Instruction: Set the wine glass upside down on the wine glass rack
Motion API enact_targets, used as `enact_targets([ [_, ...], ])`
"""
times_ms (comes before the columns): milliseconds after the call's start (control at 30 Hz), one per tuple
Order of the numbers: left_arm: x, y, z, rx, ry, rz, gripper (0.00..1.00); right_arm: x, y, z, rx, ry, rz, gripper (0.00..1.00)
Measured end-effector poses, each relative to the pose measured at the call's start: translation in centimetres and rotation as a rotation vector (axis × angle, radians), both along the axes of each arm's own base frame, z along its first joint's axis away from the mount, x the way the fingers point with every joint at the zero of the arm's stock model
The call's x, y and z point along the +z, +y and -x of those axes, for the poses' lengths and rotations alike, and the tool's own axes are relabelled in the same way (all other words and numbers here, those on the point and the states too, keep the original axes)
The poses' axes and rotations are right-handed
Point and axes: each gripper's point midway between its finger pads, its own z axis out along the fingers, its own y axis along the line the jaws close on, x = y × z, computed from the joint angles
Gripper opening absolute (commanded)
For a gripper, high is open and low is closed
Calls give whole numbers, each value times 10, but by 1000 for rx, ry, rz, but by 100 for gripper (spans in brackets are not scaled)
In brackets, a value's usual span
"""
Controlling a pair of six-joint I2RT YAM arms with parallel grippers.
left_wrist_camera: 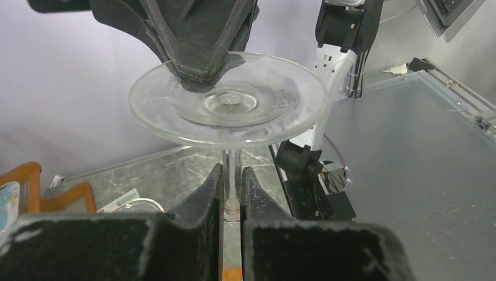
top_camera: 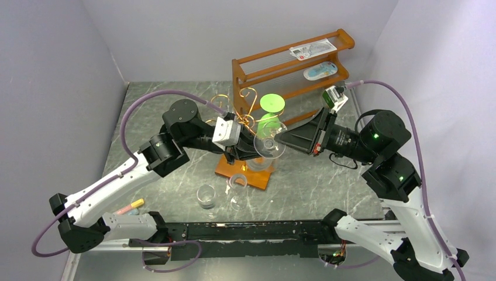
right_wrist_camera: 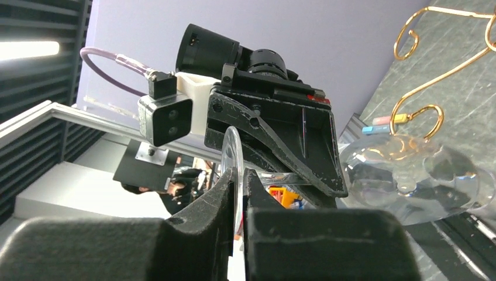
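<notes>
So, the left tool [left_wrist_camera: 233, 181] is clamped on the wine glass [left_wrist_camera: 263, 111] stem, right tool [right_wrist_camera: 240, 184] pinching its foot, just beside the wine glass rack [top_camera: 226, 167].

Clear glossy wine glass [left_wrist_camera: 266, 111]; gold wire rack [top_camera: 224, 166], wooden base; smooth marbled table [top_camera: 316, 181].

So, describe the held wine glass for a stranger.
Find the central gold wine glass rack. Beside it, a clear wine glass is gripped by the left fingers and right fingers. The other clear glasses stand on the table; the green one hangs.
</notes>
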Motion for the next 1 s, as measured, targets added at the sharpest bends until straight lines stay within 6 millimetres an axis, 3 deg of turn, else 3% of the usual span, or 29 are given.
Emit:
enact_targets([
  [67, 0, 1, 0, 7, 3, 3, 5, 1, 0, -1, -5, -5, -4, 41],
  [133, 2, 3, -1, 32, 29, 1, 5, 5, -2, -2, -19, -16, -14, 56],
  [200, 6, 6, -4, 63, 61, 5, 5, 10, -5, -3, -41, -34, -27, 67],
  [300, 21, 10, -6, 106, 108, 17, 5, 16, -12, -5, -89, -78, -39, 74],
  [467, 57, 24, -21, 253, 180, 52, 5, 20, -31, -23, -263, -152, -11, 76],
  [600, 73, 43, -49, 467, 218, 64, 5, 18, -55, -42, -444, -204, 30, 76],
  [767, 64, 78, -100, 822, 224, 41, 5, 5, -76, -56, -585, -239, 74, 74],
  [1000, 39, 127, -171, 1300, 204, -45, 5, -22, -78, -78, -658, -237, 162, 74],
])
